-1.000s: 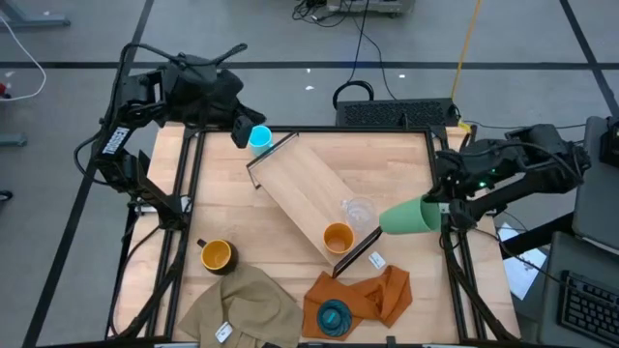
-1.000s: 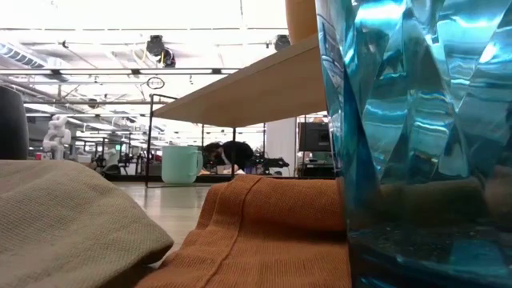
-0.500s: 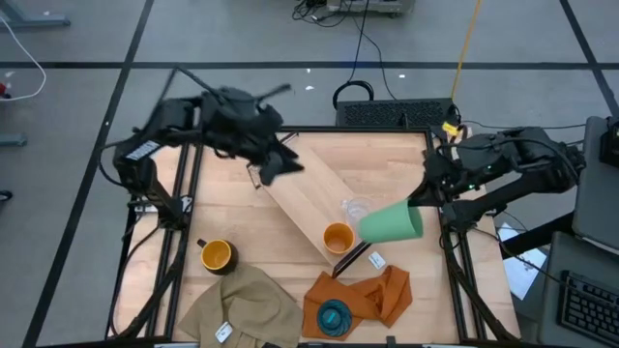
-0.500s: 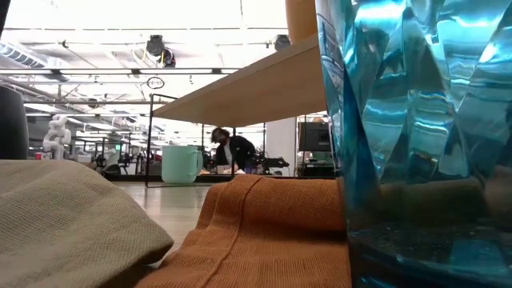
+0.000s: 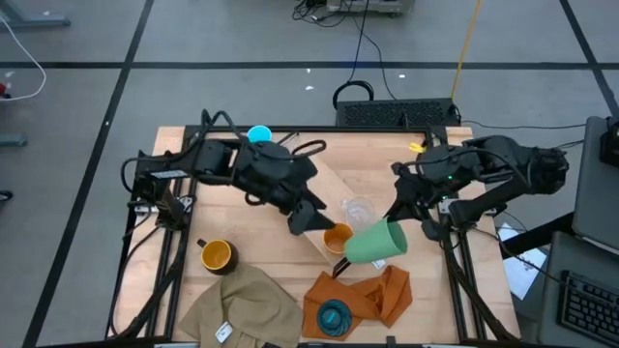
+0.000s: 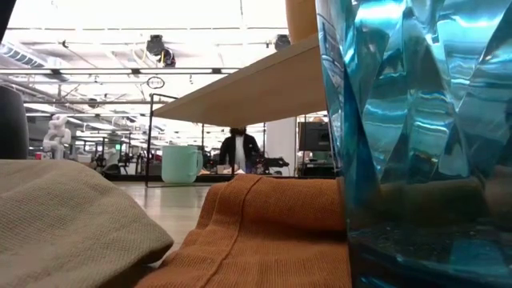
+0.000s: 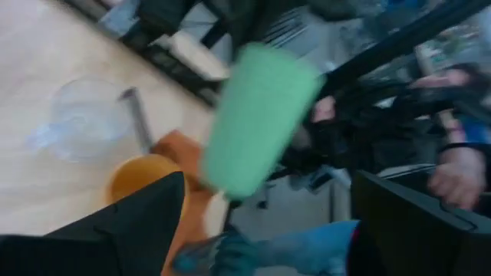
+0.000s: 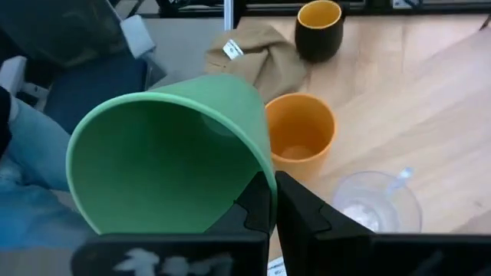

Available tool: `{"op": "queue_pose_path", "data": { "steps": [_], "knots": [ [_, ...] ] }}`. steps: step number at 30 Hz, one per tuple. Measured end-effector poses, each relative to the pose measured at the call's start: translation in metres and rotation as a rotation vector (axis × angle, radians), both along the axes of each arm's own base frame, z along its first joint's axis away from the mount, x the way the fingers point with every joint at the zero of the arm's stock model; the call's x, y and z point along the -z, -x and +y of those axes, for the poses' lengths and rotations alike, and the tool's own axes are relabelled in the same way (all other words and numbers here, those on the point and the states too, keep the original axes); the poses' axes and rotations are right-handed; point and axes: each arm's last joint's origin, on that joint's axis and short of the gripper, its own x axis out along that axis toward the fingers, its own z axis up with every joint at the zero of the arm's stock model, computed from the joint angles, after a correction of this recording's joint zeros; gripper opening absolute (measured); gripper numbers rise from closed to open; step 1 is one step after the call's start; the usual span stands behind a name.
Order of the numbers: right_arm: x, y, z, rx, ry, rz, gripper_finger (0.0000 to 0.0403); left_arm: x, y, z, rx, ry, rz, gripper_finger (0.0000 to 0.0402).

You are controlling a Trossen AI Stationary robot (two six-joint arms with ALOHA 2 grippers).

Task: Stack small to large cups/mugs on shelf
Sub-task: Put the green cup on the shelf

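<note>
From above, the right gripper was clamped on the green cup, tilted just beside the orange cup on the shelf; the left gripper, jaws apart and empty, was nearer; right wrist: the green cup's mouth faced away from the orange cup

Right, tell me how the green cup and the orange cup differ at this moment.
The green cup is held off the table by the right gripper, pinched at its rim; the orange cup stands free on the shelf. The green cup is held tilted, while the orange cup is upright. The green cup looks larger than the orange cup. Both are plain, handleless and empty.
</note>
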Motion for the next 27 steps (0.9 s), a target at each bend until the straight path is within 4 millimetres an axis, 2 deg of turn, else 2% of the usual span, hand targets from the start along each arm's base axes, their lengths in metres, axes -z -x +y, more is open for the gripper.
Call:
{"op": "queue_pose_path", "data": {
  "steps": [3,11,21,27],
  "knots": [
    [-0.002,-0.006,-0.001,-0.036,-0.024,-0.043,0.0000,-0.006,-0.004,-0.010,0.022,0.017,-0.085,0.0383],
    [-0.012,-0.013,-0.010,-0.070,-0.088,-0.160,0.0000,0.001,-0.011,-0.027,0.020,0.034,-0.066,0.0386],
    [-0.021,-0.017,-0.015,-0.123,-0.175,-0.237,0.0000,0.015,-0.023,-0.037,0.032,0.047,-0.022,0.0386],
    [-0.017,-0.026,-0.014,-0.147,-0.196,-0.221,0.0000,0.016,-0.028,-0.039,0.034,0.059,-0.034,0.0386]
  ]
}}
